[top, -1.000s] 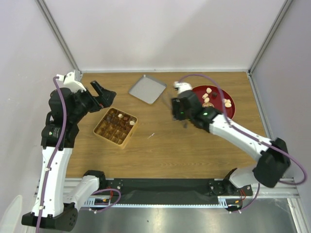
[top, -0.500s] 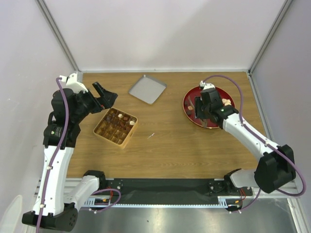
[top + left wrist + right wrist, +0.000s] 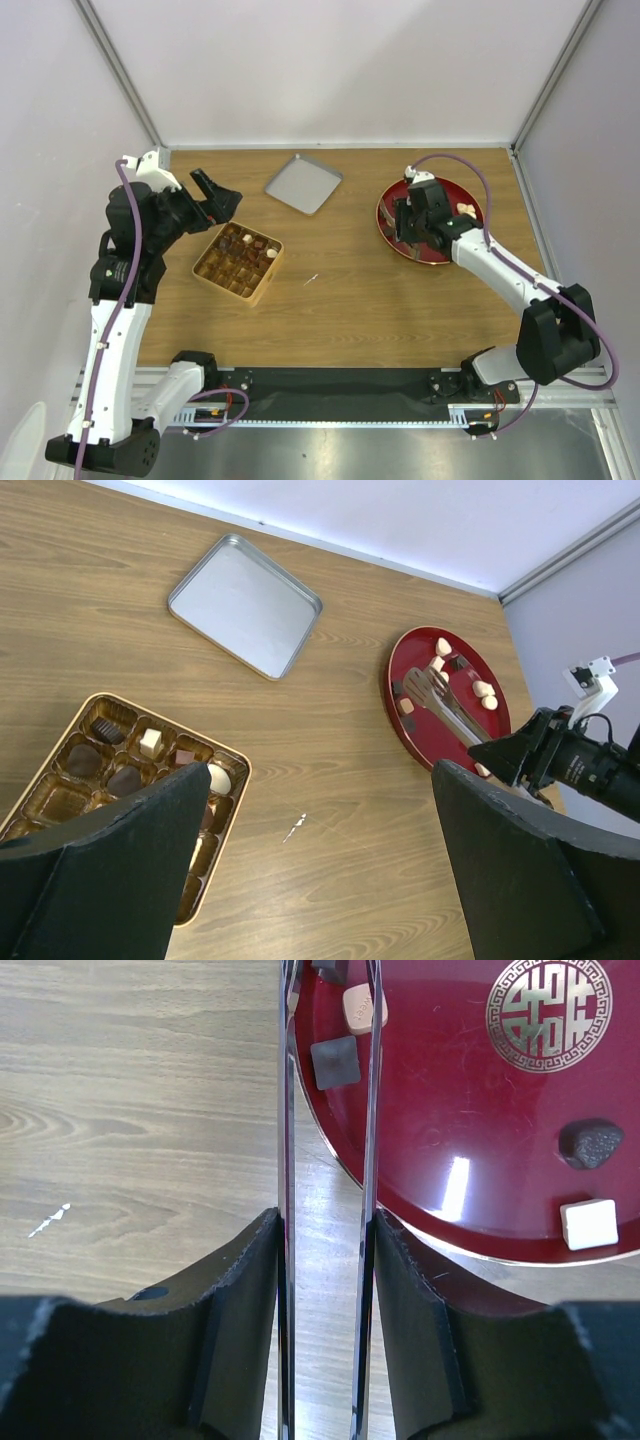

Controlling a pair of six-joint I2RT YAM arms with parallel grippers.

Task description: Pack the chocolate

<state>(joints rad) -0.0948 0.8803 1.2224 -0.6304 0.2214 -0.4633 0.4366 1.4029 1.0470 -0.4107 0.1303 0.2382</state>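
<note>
Steel tongs pinched in the right jaws, over the red plate with its loose chocolate. Centre the tips on one piece, squeeze softly, lift level toward the box. Left jaws spread, empty.

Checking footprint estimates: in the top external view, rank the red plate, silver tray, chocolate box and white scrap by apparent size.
Largest to smallest:
1. red plate
2. chocolate box
3. silver tray, a little smaller than the box
4. white scrap, by far the smallest
</note>
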